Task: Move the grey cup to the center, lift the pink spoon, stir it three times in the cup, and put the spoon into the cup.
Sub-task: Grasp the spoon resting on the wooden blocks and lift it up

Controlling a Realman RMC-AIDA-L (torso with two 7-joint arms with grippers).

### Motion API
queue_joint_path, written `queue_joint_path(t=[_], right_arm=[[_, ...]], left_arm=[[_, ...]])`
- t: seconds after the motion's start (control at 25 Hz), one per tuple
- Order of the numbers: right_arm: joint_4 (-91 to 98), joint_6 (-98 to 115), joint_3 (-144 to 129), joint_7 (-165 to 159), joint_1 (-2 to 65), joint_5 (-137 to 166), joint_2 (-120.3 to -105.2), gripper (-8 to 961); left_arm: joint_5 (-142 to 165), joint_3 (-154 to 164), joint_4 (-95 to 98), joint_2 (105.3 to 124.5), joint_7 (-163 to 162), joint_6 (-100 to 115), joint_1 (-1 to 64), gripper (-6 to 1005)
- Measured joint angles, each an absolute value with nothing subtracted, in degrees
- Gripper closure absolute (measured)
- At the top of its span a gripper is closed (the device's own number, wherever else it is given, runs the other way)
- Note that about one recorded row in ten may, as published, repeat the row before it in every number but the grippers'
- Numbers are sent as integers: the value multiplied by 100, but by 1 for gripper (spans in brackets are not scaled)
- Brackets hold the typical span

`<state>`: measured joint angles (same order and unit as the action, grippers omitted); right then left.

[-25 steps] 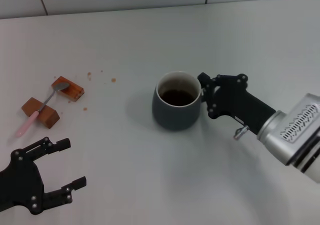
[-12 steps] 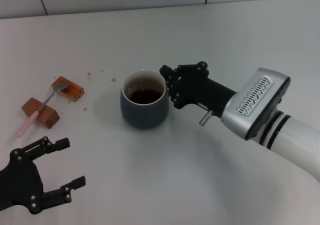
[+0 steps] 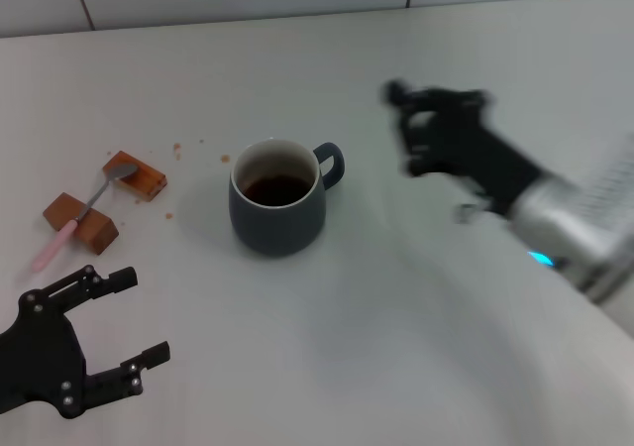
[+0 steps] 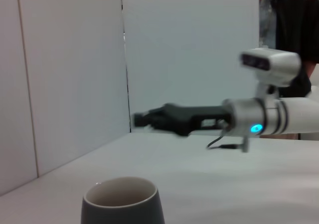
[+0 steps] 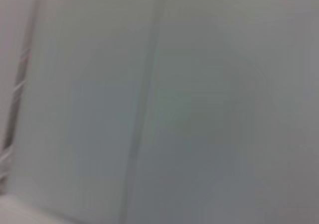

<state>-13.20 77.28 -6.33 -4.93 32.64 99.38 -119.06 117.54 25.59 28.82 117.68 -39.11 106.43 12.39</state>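
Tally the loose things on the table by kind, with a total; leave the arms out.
Grey cup: 1
Pink spoon: 1
Brown blocks: 2
Total: 4

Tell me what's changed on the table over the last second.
The right claw slid the grey cup toward the robot's left and pulled away to the right. The left claw, the pink spoon and the brown blocks stayed put.
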Motion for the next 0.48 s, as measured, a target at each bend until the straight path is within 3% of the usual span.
queue_joint_path(t=[0.32,0.48], right_arm=[[675,9998,-1423,-2049,1854,10159,-11891,919],[1266,10210,-1969,-2574,1491,10391,-11886,918]], left_arm=[[11707,2523,2865,11755,-3911,10734,1209,188],[11706,2487,2864,11750,-3911,10790,1199,188]])
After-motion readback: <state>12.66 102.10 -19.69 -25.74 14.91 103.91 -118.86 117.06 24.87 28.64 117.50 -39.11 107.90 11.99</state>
